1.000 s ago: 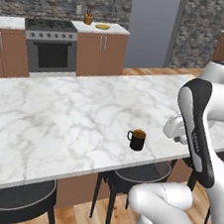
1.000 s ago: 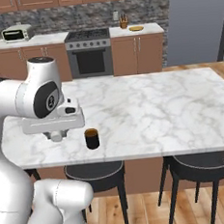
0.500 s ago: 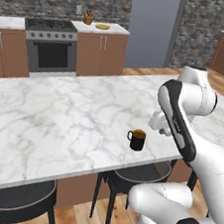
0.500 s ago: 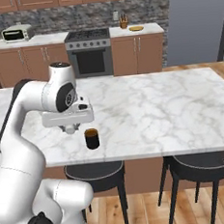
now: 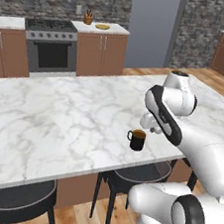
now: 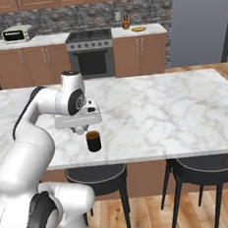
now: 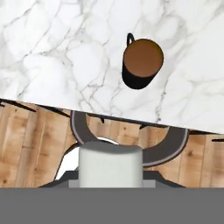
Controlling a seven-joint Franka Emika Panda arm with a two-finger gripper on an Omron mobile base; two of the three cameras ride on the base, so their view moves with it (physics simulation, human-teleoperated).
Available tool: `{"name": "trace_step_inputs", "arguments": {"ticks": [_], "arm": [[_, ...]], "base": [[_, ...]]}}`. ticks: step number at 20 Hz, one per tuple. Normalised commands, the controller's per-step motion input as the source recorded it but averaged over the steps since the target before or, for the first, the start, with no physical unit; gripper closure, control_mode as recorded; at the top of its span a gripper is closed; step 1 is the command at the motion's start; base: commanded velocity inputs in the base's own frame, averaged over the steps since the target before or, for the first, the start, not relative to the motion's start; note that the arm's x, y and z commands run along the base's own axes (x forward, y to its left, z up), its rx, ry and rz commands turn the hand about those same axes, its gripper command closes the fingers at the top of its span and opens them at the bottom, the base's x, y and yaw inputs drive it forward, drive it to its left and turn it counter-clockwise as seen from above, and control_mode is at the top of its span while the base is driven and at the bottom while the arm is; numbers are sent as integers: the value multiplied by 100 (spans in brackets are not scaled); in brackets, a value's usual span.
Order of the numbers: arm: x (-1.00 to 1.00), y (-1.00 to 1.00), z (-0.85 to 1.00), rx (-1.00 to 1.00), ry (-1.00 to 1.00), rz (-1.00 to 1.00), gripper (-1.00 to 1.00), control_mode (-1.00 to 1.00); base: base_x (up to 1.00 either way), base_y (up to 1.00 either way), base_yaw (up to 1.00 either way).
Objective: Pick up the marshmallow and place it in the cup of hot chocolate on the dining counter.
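We see our gripper (image 6: 80, 131) hanging above the counter (image 6: 155, 107), close to its near long edge, with the marshmallow (image 7: 110, 165) clamped between the fingers. In the hand view the marshmallow is a pale, soft-edged block low in the middle, hiding the fingertips themselves. In the right base view the hand sits just to the left of the cup (image 6: 93, 140) and slightly behind it, raised off the marble. In the left base view the gripper (image 5: 150, 128) shows just beside the cup (image 5: 137, 139), to its right and a little higher.

The cup (image 7: 141, 63) stands upright on the counter (image 7: 52, 52), well in from the ends and near the front edge, brown liquid showing in its black rim. Its handle points away from that edge in the hand view and toward the left in the left base view. The marshmallow is not yet over the cup's mouth; in the hand view it lies off beyond the counter edge, over a stool (image 7: 175, 144) and the wood floor (image 7: 30, 144).

Three dark round stools (image 6: 202, 165) stand under the near edge. Beyond the counter (image 5: 48, 120), against the far wall, we see a stove (image 6: 90, 51) among brown cabinets (image 6: 30, 65), and a toaster oven (image 6: 17, 33) on the left end of that worktop.
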Motion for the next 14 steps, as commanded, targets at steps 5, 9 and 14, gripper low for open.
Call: {"name": "trace_step_inputs", "arguments": {"ticks": [5,9,14], "arm": [[58,0,-27,0,0,0,100,-100],[57,0,-35,0,0,0,100,-100],[49,0,-38,-1,0,0,100,-100]], "base": [[0,0,0],[0,0,0],[0,0,0]]}}
